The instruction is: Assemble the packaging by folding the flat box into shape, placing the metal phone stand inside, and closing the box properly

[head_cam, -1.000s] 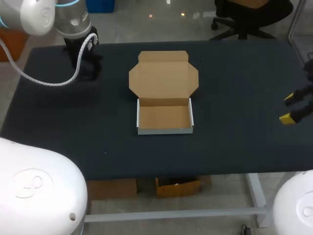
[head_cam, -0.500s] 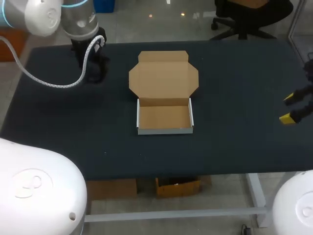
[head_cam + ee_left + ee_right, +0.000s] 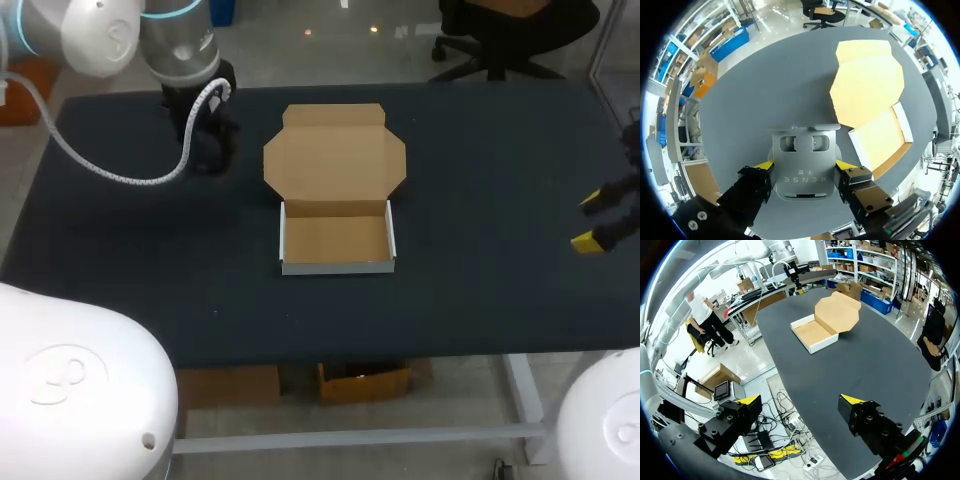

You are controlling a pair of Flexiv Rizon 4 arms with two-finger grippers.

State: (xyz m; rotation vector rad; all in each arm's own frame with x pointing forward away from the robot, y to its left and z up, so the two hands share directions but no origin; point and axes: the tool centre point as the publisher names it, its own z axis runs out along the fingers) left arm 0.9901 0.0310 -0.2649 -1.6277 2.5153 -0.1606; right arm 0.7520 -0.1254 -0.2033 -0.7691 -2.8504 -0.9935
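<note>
- Jaws of the left gripper (image 3: 803, 166) look clamped on the metal phone stand (image 3: 802, 150), held near the box (image 3: 337, 240).
- Right gripper (image 3: 800, 400) gapes empty, well apart.
- Box folded, lid open; loading and closing remain.

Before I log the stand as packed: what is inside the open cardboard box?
Only the bare brown floor of the white-walled brown cardboard box; nothing covers it. The grey metal phone stand is outside, clamped in the left tool.
</note>
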